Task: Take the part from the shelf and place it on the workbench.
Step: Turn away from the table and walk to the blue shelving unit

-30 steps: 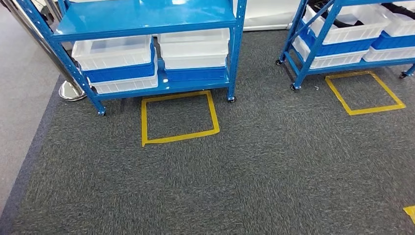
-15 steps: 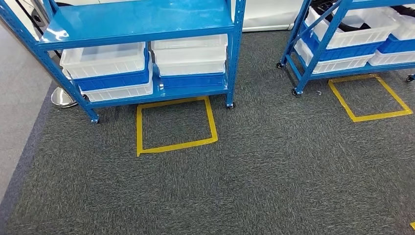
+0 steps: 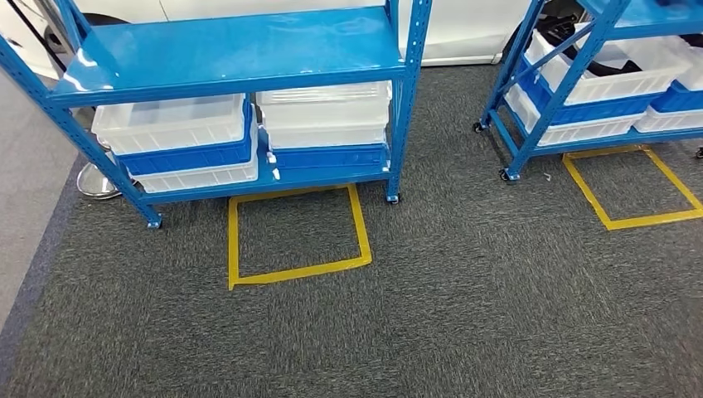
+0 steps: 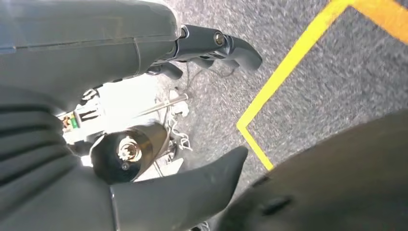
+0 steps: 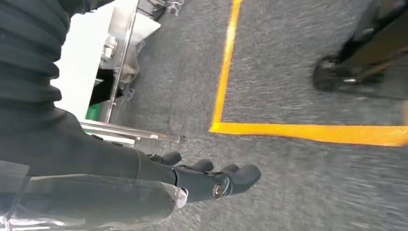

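Two blue shelves stand ahead of us on grey carpet, and both our hands hang free of any load.

We face the nearer shelf, with white and blue bins stacked on its lower tier and a yellow taped square on the floor before it. A second shelf stands to the right. We cannot make out the part itself; it likely lies in a bin. Our left hand holds nothing, thumb and fingers apart. Our right hand holds nothing, fingers loosely extended toward the carpet. We judge the part rigid and fairly light, best gripped across its firm middle.
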Controlling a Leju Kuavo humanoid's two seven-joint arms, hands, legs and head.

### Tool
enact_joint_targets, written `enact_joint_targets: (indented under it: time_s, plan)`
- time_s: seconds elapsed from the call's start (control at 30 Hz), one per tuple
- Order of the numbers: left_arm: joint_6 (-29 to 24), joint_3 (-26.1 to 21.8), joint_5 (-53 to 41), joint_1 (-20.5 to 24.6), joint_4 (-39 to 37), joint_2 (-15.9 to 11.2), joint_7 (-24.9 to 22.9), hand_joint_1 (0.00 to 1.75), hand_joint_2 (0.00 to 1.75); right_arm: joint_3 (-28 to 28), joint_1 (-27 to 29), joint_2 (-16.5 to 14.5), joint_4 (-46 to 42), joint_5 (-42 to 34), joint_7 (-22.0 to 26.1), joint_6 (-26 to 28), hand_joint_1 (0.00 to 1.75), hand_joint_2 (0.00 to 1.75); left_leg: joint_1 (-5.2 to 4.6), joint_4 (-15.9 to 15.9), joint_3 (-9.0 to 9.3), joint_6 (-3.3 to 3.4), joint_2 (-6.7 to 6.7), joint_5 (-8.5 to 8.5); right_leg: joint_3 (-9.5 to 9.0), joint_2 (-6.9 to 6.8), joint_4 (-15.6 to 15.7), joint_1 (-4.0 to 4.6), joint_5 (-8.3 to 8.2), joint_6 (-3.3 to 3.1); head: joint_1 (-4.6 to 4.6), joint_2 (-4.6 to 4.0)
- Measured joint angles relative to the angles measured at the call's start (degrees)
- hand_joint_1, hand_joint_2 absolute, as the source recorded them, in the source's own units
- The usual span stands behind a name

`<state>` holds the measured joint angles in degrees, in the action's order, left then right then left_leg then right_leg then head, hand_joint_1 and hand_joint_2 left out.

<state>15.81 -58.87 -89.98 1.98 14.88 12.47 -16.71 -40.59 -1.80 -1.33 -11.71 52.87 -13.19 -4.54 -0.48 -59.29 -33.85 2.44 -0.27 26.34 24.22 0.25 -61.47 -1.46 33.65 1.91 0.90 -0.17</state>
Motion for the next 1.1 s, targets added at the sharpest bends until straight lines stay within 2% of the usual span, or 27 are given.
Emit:
enact_joint_targets:
  time_s: [0.07,0.13,0.17,0.2,0.23,0.27,0.3,0.33,0.37,0.4,0.47,0.5,0.53,0.57,0.6,0.63,0.7,0.73,0.77,0.8,0.83,0.87,0.9,0.93,1.0,1.07,1.1]
  plan:
    - [-0.07,0.01,0.0,-0.01,0.0,0.01,-0.09,0.0,1.75,-0.07,-0.28,-0.14,0.01,0.01,0.01,0.04,0.0,1.75,0.1,1.04,2.18,0.61,-0.02,0.97,4.11,-0.04,-6.56,0.0,0.51,-0.05,0.03,0.0]
    - [-0.09,0.01,0.0,0.07,0.0,0.01,-0.14,0.0,1.75,-0.12,-0.38,-0.27,0.02,0.01,0.01,0.07,0.0,1.75,0.08,1.39,3.97,0.84,-0.15,2.31,9.48,-0.04,-12.12,0.16,3.6,0.07,0.02,0.0]
    - [-0.08,0.01,-0.01,0.09,0.0,0.01,-0.14,0.0,1.75,-0.15,-0.34,-0.29,0.02,0.01,0.01,0.08,0.0,1.75,0.07,1.44,5.02,0.82,-0.3,3.15,11.58,-0.04,-13.1,0.25,5.15,0.17,0.02,0.0]
    - [-0.06,0.01,-0.01,0.04,0.0,0.01,-0.14,0.0,1.75,-0.19,-0.23,-0.29,0.02,0.01,0.01,0.08,0.0,1.75,0.06,1.47,6.22,0.78,-0.48,4.06,13.05,-0.04,-12.69,0.33,5.83,0.26,0.03,0.0]
    - [-0.04,0.01,-0.01,-0.04,0.0,0.01,-0.14,0.0,1.75,-0.25,-0.09,-0.28,0.02,0.01,0.02,0.08,0.0,1.75,0.06,1.49,7.53,0.69,-0.64,5.06,13.96,-0.05,-10.9,0.47,5.1,0.18,0.03,0.0]
    - [-0.02,0.01,-0.01,-0.17,-0.01,0.02,-0.15,0.0,1.75,-0.32,0.14,-0.28,0.02,0.0,0.03,0.08,0.0,1.75,0.06,1.53,8.74,0.59,-0.7,6.07,14.46,-0.08,-8.12,0.68,2.45,-0.17,0.05,0.0]
    - [0.01,0.01,-0.01,-0.35,-0.09,0.08,-0.15,0.0,1.75,-0.42,0.51,-0.22,0.02,-0.01,0.04,0.08,0.0,1.75,0.02,1.47,9.85,0.5,-0.74,7.1,14.9,-0.09,-5.28,0.97,-1.97,-0.65,0.04,0.0]
    - [0.02,0.01,-0.01,-0.46,-0.17,0.14,-0.15,0.0,1.75,-0.52,0.76,-0.17,0.03,-0.02,0.07,0.07,0.0,1.75,-0.01,1.52,10.66,0.26,-0.78,8.04,15.12,-0.11,-3.06,1.28,-5.45,-1.12,0.06,0.0]
    - [0.03,0.02,-0.01,-0.49,-0.25,0.18,-0.15,0.0,1.75,-0.61,0.83,-0.12,0.03,-0.03,0.09,0.05,0.0,1.75,-0.01,1.75,11.25,-0.04,-0.79,8.81,15.16,-0.14,-1.77,1.51,-8.18,-1.55,0.04,0.0]
    - [0.04,0.04,-0.01,-0.41,-0.33,0.22,-0.15,0.0,1.75,-0.66,0.79,-0.06,0.03,-0.04,0.12,0.03,0.0,1.75,-0.01,1.84,11.83,-0.37,-0.82,9.13,14.98,-0.1,-1.22,1.66,-9.26,-1.91,0.05,0.0]
    - [0.03,0.1,-0.01,-0.04,-0.32,0.17,-0.15,0.0,1.75,-0.68,0.51,-0.07,0.0,-0.06,0.14,0.01,0.0,1.75,-0.03,0.9,11.99,-1.14,-0.78,8.08,13.41,-0.01,-0.14,1.58,-8.36,-2.59,0.04,0.0]
    - [0.02,0.15,-0.02,0.08,-0.32,0.15,-0.15,0.0,1.75,-0.69,0.53,-0.1,-0.01,-0.06,0.14,0.01,0.0,1.75,-0.04,-1.14,11.32,-1.47,-0.7,6.87,12.16,0.03,0.88,1.43,-7.94,-2.93,0.03,0.0]
    - [0.02,0.21,-0.02,0.17,-0.31,0.14,-0.15,0.0,1.75,-0.72,0.55,-0.13,-0.01,-0.06,0.14,0.01,0.0,1.75,0.01,-3.99,9.79,-1.81,-0.62,6.01,10.65,0.04,1.97,1.21,-7.57,-3.16,-0.04,0.0]
    - [0.02,0.3,-0.03,0.22,-0.31,0.12,-0.15,0.0,1.75,-0.75,0.51,-0.15,-0.01,-0.06,0.14,0.02,0.0,1.75,0.18,-7.22,7.67,-2.09,-0.53,6.0,9.05,0.04,3.02,0.98,-7.16,-3.29,-0.07,0.0]
    - [0.02,0.37,-0.03,0.24,-0.31,0.12,-0.14,0.0,1.75,-0.8,0.51,-0.16,-0.01,-0.06,0.14,0.02,0.0,1.75,0.41,-10.2,5.3,-2.39,-0.43,7.02,7.54,0.05,3.9,0.85,-6.63,-3.33,-0.13,0.0]
    - [0.02,0.44,-0.03,0.25,-0.31,0.12,-0.14,0.0,1.75,-0.86,0.47,-0.15,-0.01,-0.06,0.14,0.02,0.0,1.75,0.65,-12.21,2.95,-2.65,-0.37,9.03,6.11,0.11,4.58,0.7,-6.02,-3.28,-0.15,0.0]
    - [0.02,0.49,-0.03,0.21,-0.31,0.09,-0.14,0.0,1.75,-0.96,0.43,-0.15,-0.01,-0.06,0.14,0.02,0.0,1.75,1.07,-12.69,-0.49,-3.2,-0.22,12.72,3.26,0.33,5.38,0.38,-4.44,-2.94,-0.16,0.0]
    - [0.03,0.5,-0.03,0.17,-0.31,0.08,-0.13,0.0,1.75,-0.99,0.43,-0.15,-0.01,-0.06,0.14,0.02,0.0,1.75,1.22,-11.01,-1.39,-3.45,-0.15,12.73,1.77,0.41,5.55,0.19,-3.45,-2.67,-0.15,0.0]
    - [0.04,0.52,-0.02,0.08,-0.31,0.07,-0.14,0.0,1.75,-1.02,0.44,-0.15,-0.01,-0.06,0.14,0.02,0.0,1.75,1.36,-8.39,-1.89,-3.68,-0.08,10.66,0.33,0.45,5.62,0.0,-2.38,-2.37,-0.15,0.0]
    - [0.07,0.54,-0.01,-0.12,-0.34,0.06,-0.14,0.0,1.75,-1.07,0.58,-0.15,0.01,-0.06,0.14,0.01,0.0,1.75,1.48,-5.2,-2.29,-3.8,0.05,6.09,-0.84,0.43,5.63,-0.12,-1.26,-2.04,-0.14,0.0]
    - [0.1,0.55,0.0,-0.22,-0.37,0.05,-0.14,0.0,1.75,-1.11,0.62,-0.15,0.01,-0.06,0.12,-0.03,0.0,1.75,1.43,-2.7,-2.57,-3.72,0.23,2.02,-1.87,0.45,5.5,-0.18,-0.2,-1.66,-0.09,0.0]
    - [0.15,0.58,0.01,-0.3,-0.4,0.04,-0.14,0.0,1.75,-1.16,0.56,-0.15,0.02,-0.06,0.1,-0.07,0.0,1.75,1.25,-1.2,-2.7,-3.41,0.29,-1.2,-2.56,0.44,5.45,-0.16,0.76,-1.18,0.02,0.0]
    - [0.19,0.65,0.02,-0.18,-0.43,0.02,-0.1,0.0,1.75,-1.19,0.48,-0.13,0.02,-0.06,0.04,-0.11,0.0,1.75,1.06,-0.57,-2.75,-2.87,0.33,-2.82,-3.27,0.41,5.52,-0.21,1.42,-0.72,0.1,0.0]
    - [0.25,0.75,0.01,0.08,-0.44,0.01,-0.09,0.0,1.75,-1.22,0.23,-0.09,-0.01,-0.06,-0.03,-0.16,0.0,1.75,0.8,-0.64,-2.38,-2.25,0.27,-2.14,-3.78,0.45,5.31,-0.29,1.55,-0.24,0.18,0.0]
    - [0.35,1.01,-0.02,0.47,-0.43,-0.02,-0.11,0.0,1.75,-1.26,-0.18,-0.01,-0.04,-0.08,-0.15,-0.3,0.0,1.75,0.83,0.05,-0.87,-1.09,0.06,-1.24,-2.97,0.38,2.61,-0.57,0.43,0.46,0.21,0.0]
    - [0.49,1.24,-0.03,0.48,-0.42,-0.08,-0.14,0.0,1.75,-1.41,-0.45,0.06,-0.05,-0.11,-0.21,-0.49,0.0,1.75,0.87,0.98,1.07,-0.27,0.06,-0.29,1.28,0.23,-4.07,-0.58,-0.3,0.7,0.22,0.0]
    - [0.55,1.35,-0.03,0.46,-0.43,-0.11,-0.14,0.0,1.75,-1.58,-0.45,0.14,-0.05,-0.13,-0.27,-0.59,0.0,1.75,0.78,1.27,1.99,0.04,0.08,0.32,4.08,0.13,-7.65,-0.46,0.51,0.68,0.24,0.0]
